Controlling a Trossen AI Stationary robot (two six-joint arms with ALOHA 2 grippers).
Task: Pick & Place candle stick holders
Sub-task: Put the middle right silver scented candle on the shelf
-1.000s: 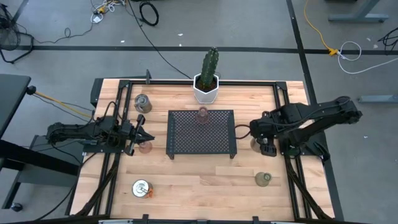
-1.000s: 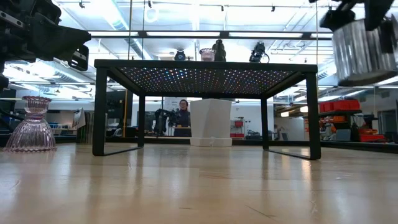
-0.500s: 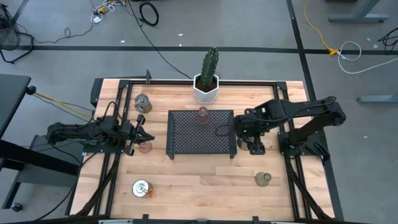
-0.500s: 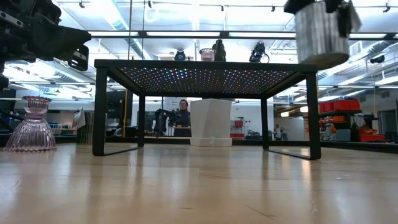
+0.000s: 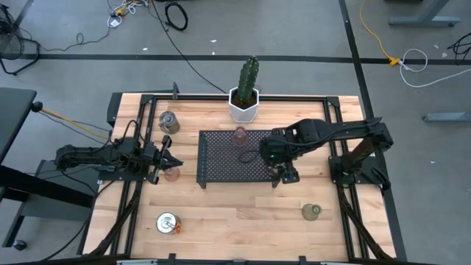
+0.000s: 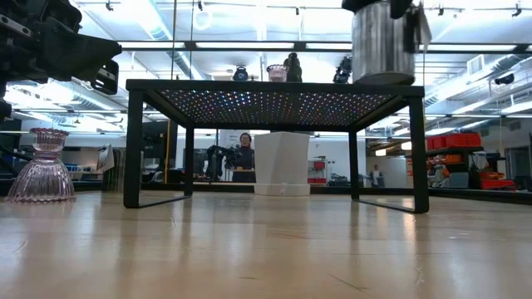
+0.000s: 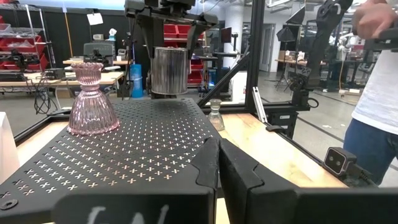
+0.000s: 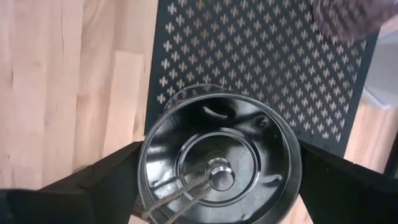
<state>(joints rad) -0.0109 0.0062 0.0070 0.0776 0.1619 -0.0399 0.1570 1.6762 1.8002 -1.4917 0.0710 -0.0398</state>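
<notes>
Moved since the earlier frame: right hand, carrying a silver holder, has travelled from the surface's 3 o'clock edge inward to the 3 o'clock end of the black mesh tray. All else unchanged.

Item 1. Silver holder in transit. Held aloft just above the tray top, upright, between the right hand's widely spread fingers, which press its outer wall on two sides. Interior shows a central post. Not yet set down.

Item 2. Pinkish glass holder. Stands on the tray at its 12 o'clock edge, near the white cactus pot. Judged already placed.

Item 3. Pinkish ribbed glass holder. On the surface at 9 o'clock, just off the tray, just beside the left hand. That hand is pressed together, empty, waiting.

Item 4. Silver holder. On the surface at 10 o'clock, apart from the tray.

Item 5. Silver holder. On the surface at 7 o'clock, well apart from the tray.

Item 6. Greenish glass holder. On the surface at 5 o'clock.

Progress, as judged, taking the tray for the goal: one holder on the tray, one about to be lowered, four left on the wood. Roughly a third through once item 1 is released.
</notes>
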